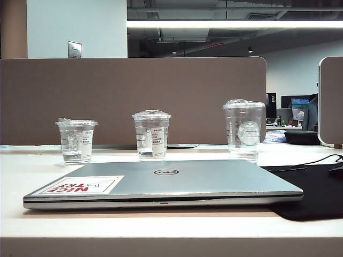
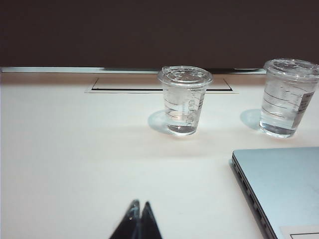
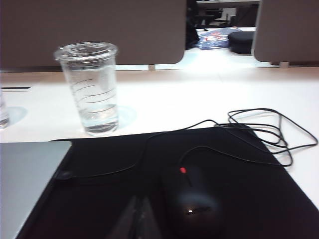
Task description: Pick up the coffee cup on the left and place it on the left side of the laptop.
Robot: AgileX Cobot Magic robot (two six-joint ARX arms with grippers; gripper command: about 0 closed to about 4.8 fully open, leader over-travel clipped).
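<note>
The coffee cup (image 1: 76, 140) is short, wide and clear, with a crinkled lid. It stands upright at the left, behind the laptop's (image 1: 161, 182) left corner, with a little water in it. The left wrist view has this cup (image 2: 184, 99) on bare white table ahead of my left gripper (image 2: 139, 205), whose black fingers meet at the tips, shut and empty. The laptop (image 2: 279, 189) lies closed, silver, with a red-and-white sticker. My right gripper (image 3: 140, 197) hovers low over a black mat beside the laptop (image 3: 25, 184), dim, fingers together. Neither gripper shows in the exterior view.
A narrower lidded cup (image 1: 151, 135) stands behind the laptop's middle and shows as a second cup (image 2: 289, 97) in the left wrist view. The tallest cup (image 1: 244, 128) is at the right. A black mat (image 3: 239, 189) carries a mouse (image 3: 192, 204) and looped cable (image 3: 264, 134). A brown partition (image 1: 134, 96) closes the back.
</note>
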